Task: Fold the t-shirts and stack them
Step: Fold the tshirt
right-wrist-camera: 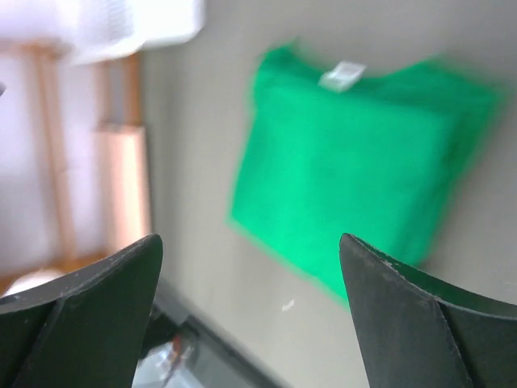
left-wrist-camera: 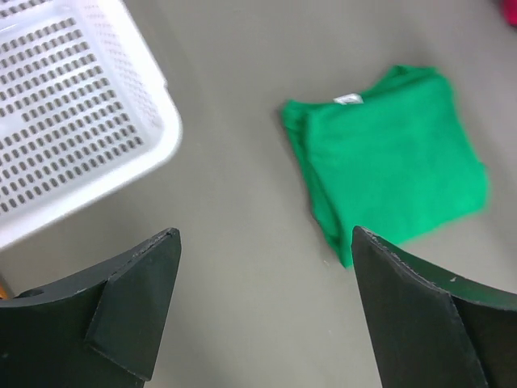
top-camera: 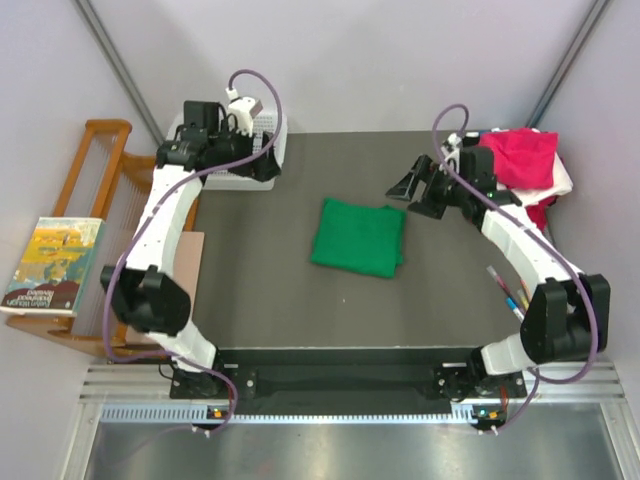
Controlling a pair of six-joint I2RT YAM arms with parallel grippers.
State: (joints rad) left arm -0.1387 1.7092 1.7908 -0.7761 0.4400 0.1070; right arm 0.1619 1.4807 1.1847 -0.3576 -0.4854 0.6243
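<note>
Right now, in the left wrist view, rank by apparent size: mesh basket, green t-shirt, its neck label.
White mesh basket and folded green t-shirt: look alike; basket cropped by frame.
Neck label: clearly smallest.

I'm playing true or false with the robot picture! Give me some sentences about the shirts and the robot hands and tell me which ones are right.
1. The green t-shirt lies folded on the table. True.
2. The left gripper is holding the green t-shirt. False: it is open and holds nothing; the shirt lies apart from it.
3. The pink t-shirt is inside the white basket. False: it sits on a pile at the table's far right corner, opposite the basket.
4. The right gripper is open. True.
</note>
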